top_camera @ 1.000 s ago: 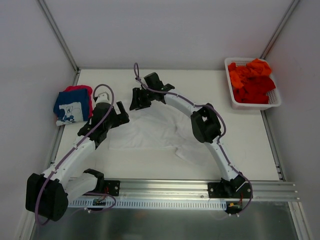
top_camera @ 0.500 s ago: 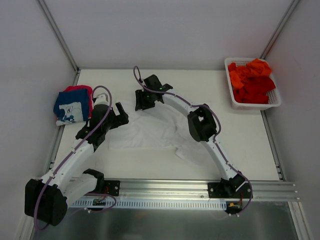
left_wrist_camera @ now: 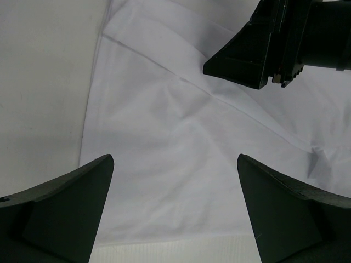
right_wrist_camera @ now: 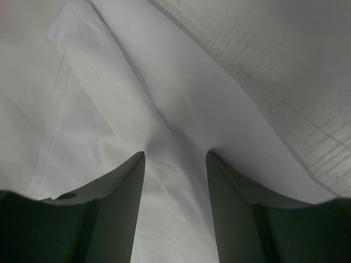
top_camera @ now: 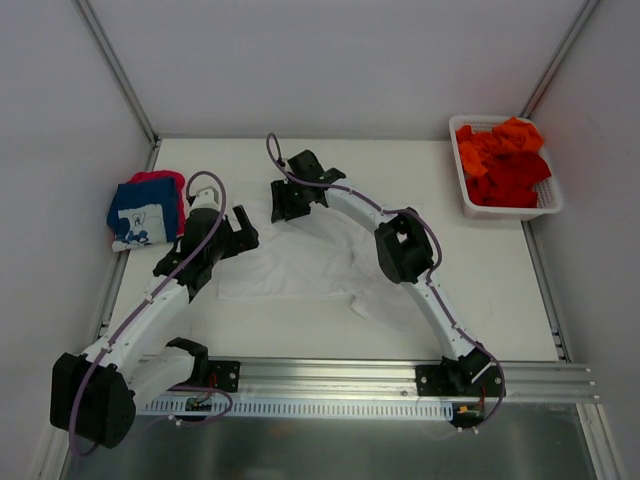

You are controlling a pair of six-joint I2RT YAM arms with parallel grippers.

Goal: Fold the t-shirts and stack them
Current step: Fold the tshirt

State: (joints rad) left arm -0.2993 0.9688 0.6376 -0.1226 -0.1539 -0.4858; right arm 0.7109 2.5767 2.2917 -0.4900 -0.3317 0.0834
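Both arms work over the white t-shirt (top_camera: 300, 268), which lies spread flat. Your left gripper (top_camera: 241, 228) hangs over the shirt's left edge, jaws fully apart, holding nothing. Your right gripper (top_camera: 284, 204) sits at the shirt's far edge, jaws half apart astride a raised ridge of cloth; whether it pinches that ridge cannot be told. Risk: if you lift, the ridge may slip free, or only one layer may come, skewing the fold. The navy t-shirt (top_camera: 138, 212) lies well left of the shirt.
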